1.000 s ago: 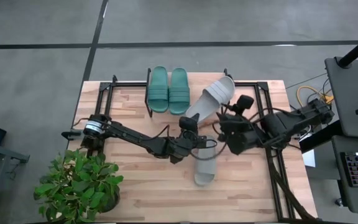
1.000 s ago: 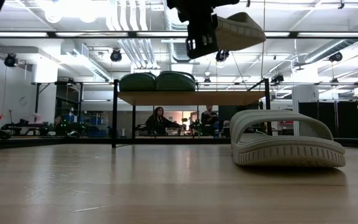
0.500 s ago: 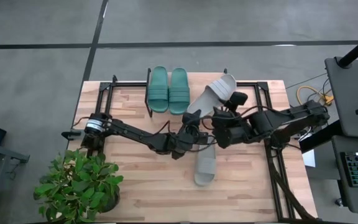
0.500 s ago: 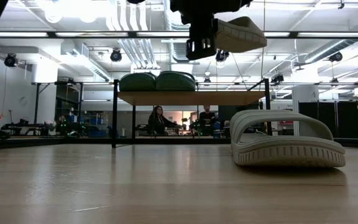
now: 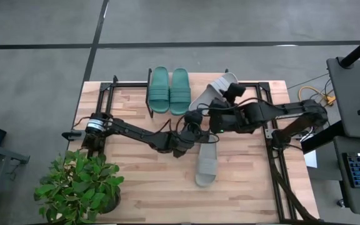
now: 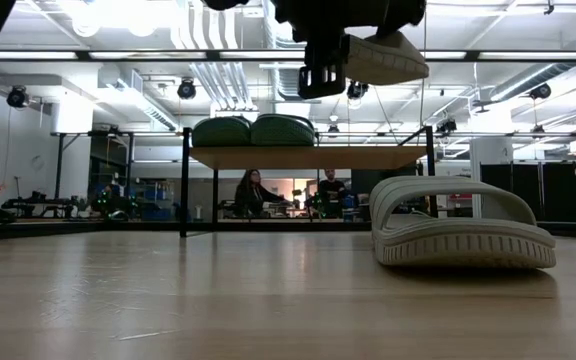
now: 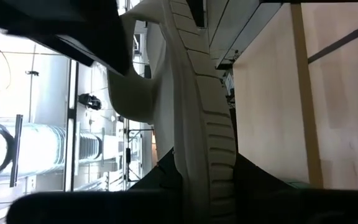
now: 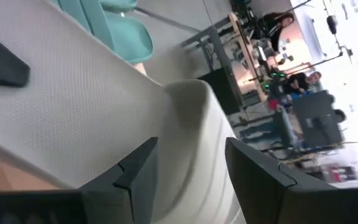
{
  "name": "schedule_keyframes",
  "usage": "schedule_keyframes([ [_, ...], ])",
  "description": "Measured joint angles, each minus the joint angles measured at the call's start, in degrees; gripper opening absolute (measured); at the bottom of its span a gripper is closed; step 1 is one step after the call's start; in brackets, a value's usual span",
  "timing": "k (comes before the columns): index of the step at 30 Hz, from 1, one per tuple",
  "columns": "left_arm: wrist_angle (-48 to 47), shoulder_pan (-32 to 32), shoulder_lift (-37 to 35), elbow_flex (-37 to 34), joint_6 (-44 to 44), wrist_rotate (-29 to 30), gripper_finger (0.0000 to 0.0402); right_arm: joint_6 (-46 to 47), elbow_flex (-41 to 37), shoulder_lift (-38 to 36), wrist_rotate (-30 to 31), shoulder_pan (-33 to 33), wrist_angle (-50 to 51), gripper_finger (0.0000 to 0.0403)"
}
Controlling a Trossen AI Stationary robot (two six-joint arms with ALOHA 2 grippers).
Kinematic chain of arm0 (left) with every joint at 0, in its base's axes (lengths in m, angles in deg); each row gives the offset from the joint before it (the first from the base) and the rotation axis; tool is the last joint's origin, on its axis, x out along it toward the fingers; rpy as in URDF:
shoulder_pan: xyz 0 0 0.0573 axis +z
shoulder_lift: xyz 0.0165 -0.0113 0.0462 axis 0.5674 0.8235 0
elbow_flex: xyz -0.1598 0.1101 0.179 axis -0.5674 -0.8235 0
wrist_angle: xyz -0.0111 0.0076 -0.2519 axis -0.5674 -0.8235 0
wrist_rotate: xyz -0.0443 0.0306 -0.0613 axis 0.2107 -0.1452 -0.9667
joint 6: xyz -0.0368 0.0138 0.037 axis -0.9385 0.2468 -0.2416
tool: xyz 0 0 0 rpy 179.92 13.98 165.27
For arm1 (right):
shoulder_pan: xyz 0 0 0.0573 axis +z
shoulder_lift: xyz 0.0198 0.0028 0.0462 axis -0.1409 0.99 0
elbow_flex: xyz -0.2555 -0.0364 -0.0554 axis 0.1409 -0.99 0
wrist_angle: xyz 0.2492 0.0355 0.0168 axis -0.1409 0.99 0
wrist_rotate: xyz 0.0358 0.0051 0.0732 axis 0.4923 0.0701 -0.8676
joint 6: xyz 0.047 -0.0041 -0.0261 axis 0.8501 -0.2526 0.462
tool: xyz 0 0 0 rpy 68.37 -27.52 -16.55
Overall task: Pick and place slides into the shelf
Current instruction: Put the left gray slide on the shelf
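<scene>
Two teal slides (image 5: 169,90) lie side by side on the shelf (image 6: 308,157) at the table's far side. One grey slide (image 5: 206,164) rests sole-down on the table near the middle. My left gripper (image 5: 197,119) holds a second grey slide (image 5: 217,90) up in the air, above shelf height and just right of the teal pair. My right gripper (image 8: 188,146) is open and points at this slide's strap (image 8: 191,106). Whether its fingers touch the slide, I cannot tell. My left gripper pinches the grey slide's end nearest the table's middle (image 7: 207,155) between its two fingers, one on each flat face. The fingers come in level and lie along the slide. The slide is lifted clear, held roughly level, and sticks out beyond the fingers toward the shelf.
A potted plant (image 5: 80,184) stands at the table's near left corner. Black frame rails (image 5: 274,156) run along the table's right and far sides. Bare wood lies at the near edge. People sit in the room behind the shelf (image 6: 253,190).
My right gripper has swung toward the table's left and far side, up to the held grey slide, staying open. My left gripper has kept its hold on the slide, which stays lifted clear.
</scene>
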Motion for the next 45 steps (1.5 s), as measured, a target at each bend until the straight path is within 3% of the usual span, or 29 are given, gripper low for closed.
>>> schedule_keyframes([
  [7, 0.0, 0.1, 0.0, 0.0, 0.0, -0.1, 0.0036, -2.9, 0.0, 2.7, 0.4, -3.3, -0.5, 0.0176],
  [13, 0.1, 0.1, 0.0, -0.1, -0.1, -0.2, 0.0036, -4.6, 0.0, 3.7, 8.3, -4.5, -1.2, 0.0174],
  [20, 0.2, 0.2, 0.0, -0.1, -0.2, -0.2, 0.0036, -5.0, 0.0, 3.3, 8.1, -6.3, -1.7, 0.0155],
  [24, 0.0, 0.2, 0.0, -0.2, -0.2, -0.1, 0.0036, -5.4, 0.0, 3.3, 5.1, -7.3, -1.6, 0.0141],
  [32, 0.0, 0.2, 0.0, -0.2, -0.2, -0.1, 0.0036, -5.3, 0.0, 3.2, 4.1, -8.0, -1.5, 0.0101],
  [40, 0.3, 0.2, 0.0, -0.2, -0.2, -0.2, 0.0036, -5.7, 0.0, 3.2, 4.1, -9.0, -1.1, 0.0017],
  [45, 0.2, 0.2, 0.0, -0.2, -0.4, -0.2, 0.0036, -5.8, 0.0, 3.1, 4.8, -9.0, -1.1, 0.0011],
])
